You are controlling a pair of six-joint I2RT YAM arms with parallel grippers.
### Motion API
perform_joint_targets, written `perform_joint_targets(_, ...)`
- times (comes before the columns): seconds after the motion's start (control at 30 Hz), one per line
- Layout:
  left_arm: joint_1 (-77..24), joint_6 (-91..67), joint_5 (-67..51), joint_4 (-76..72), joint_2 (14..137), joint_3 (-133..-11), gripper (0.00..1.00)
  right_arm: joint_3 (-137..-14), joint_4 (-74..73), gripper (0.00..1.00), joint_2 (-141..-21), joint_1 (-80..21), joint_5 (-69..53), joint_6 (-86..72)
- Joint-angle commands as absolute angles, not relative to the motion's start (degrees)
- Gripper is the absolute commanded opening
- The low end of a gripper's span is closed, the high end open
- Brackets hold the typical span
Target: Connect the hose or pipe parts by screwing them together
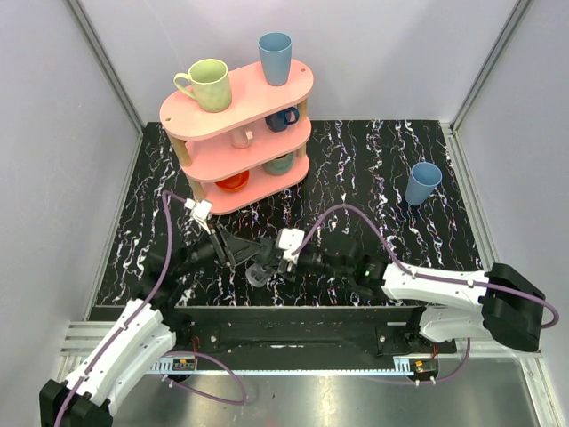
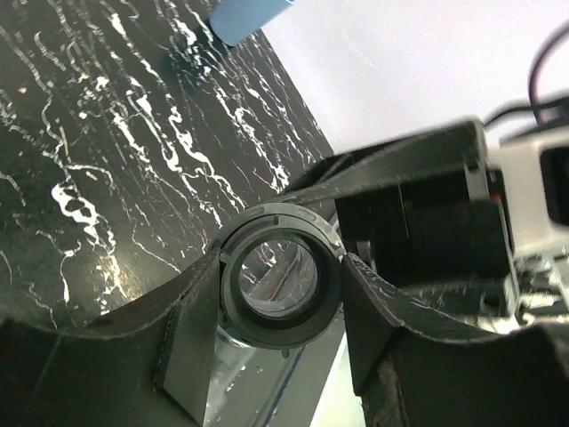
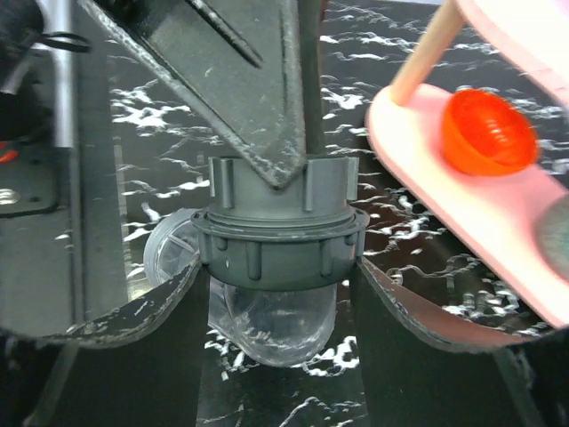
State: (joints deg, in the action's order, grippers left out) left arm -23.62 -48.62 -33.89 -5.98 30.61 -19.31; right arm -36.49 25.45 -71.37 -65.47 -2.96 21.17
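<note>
So that their threads can be turned together, the collar (image 2: 280,335) is clamped in the left gripper (image 2: 280,302) and the fitting (image 3: 276,320) in the right gripper (image 3: 276,274), seemingly met end to end between the two. The fitting is shown grey-ribbed over a clear rounded body, the collar as a dark open ring.

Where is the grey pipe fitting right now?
Top view: the pipe fitting is near the table's front edge, centre-left, clamped between the left tool and right tool, in front of the pink shelf.
</note>
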Motion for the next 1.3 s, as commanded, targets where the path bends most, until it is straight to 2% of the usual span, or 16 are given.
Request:
perform_joint_targets(0.0, -24.3, -40.8, -48.1, -17.6, 32.3, -19.9, 0.0, -40.7, 25.4, 0.0, -68.8, -59.1, -25.6, 8.3)
perform_joint_targets(0.03, -24.3, -40.0, -49.6, -18.3, 32.7, -20.1, 0.0, -41.0, 25.4, 0.0, -68.8, -58.2, -30.8, 7.1)
perform_joint_targets(0.27, -24.3, -35.9, -51.2, -25.7, 32.9, -19.3, 0.0, -44.6, 21.6, 0.0, -72.5, -52.8, -47.0, 0.4)
perform_joint_targets(0.4, -24.3, -34.5, -55.4, -25.8, 34.4, -20.2, 0.0, -45.6, 20.1, 0.0, -74.0, -52.4, -49.5, -1.0)
perform_joint_targets(0.43, -24.3, -33.1, -56.1, -23.6, 36.0, -21.2, 0.08, -45.6, 19.7, 0.0, -74.1, -52.4, -48.4, -0.7)
perform_joint_targets(0.53, -24.3, -29.6, -50.8, -6.6, 39.3, -28.5, 0.66, -45.7, 17.2, 0.0, -73.7, -52.4, -45.3, 1.6)
perform_joint_targets(0.57, -24.3, -29.1, -50.0, -0.2, 40.0, -30.1, 0.69, -45.6, 16.9, 0.0, -73.2, -52.4, -44.1, 2.0)
perform_joint_targets(0.63, -24.3, -29.4, -49.5, 3.2, 40.7, -32.6, 0.75, -44.9, 17.0, 0.0, -72.1, -52.4, -38.7, 2.5)
perform_joint_targets(0.67, -24.3, -30.7, -49.0, 3.6, 40.3, -32.6, 0.87, -44.6, 17.3, 0.0, -71.8, -52.4, -37.1, 3.0)
perform_joint_targets(0.7, -24.2, -32.1, -47.6, 3.8, 39.6, -32.8, 0.9, -44.3, 17.3, 0.0, -71.6, -52.4, -36.0, 3.5)
perform_joint_targets(0.9, -24.2, -43.8, -32.0, 12.5, 35.0, -35.3, 0.91, -44.0, 16.1, 0.0, -70.6, -53.0, -26.7, 6.9)
perform_joint_targets(0.97, -24.2, -45.8, -29.7, 18.5, 35.5, -36.9, 0.91, -42.5, 19.6, 0.0, -68.7, -54.1, -19.3, 9.6)
perform_joint_targets(1.13, -24.2, -46.1, -22.1, 28.7, 35.3, -42.2, 0.91, -38.5, 27.3, 0.0, -65.5, -64.0, 3.1, 21.5)
perform_joint_targets(1.27, -24.3, -50.3, -19.9, 30.0, 33.5, -43.1, 0.92, -37.1, 32.3, 0.0, -66.1, -70.0, 12.0, 31.3)
